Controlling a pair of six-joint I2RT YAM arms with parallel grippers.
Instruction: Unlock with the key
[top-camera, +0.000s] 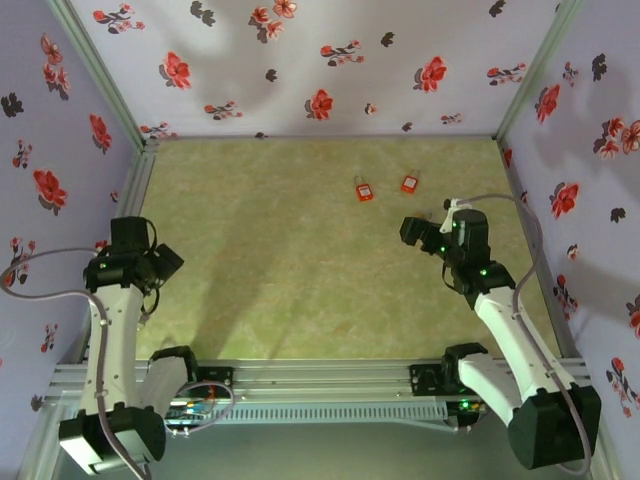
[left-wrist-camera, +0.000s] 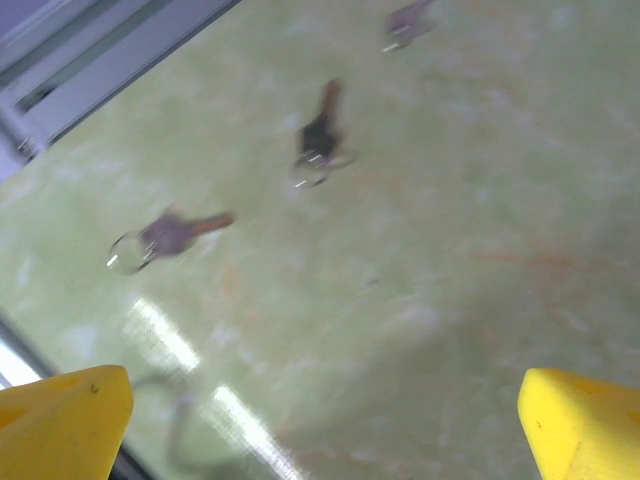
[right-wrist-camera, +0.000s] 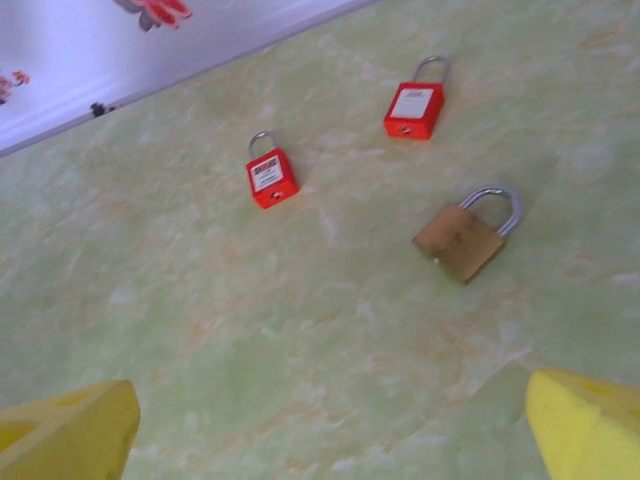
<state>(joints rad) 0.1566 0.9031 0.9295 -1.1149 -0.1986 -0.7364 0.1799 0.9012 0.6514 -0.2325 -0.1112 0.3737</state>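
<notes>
Right gripper (right-wrist-camera: 330, 425), near the brass padlock (right-wrist-camera: 468, 238), and left gripper (left-wrist-camera: 322, 425) gape wide; neither pinches a key (left-wrist-camera: 170, 235)

Table (top-camera: 300, 290): middle bare, free passage from both sides.
Far right: left red padlock (top-camera: 363, 190), right red padlock (top-camera: 409, 184), brass padlock (right-wrist-camera: 468, 238) lying flat and apart, with gaps between them.
Left: three keys (left-wrist-camera: 318, 135), scattered.
Floral walls (top-camera: 300, 60) enclose the left, right and far sides.

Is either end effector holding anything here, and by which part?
Nothing is held: the left end effector and right end effector are both open; keys and padlocks lie free.
</notes>
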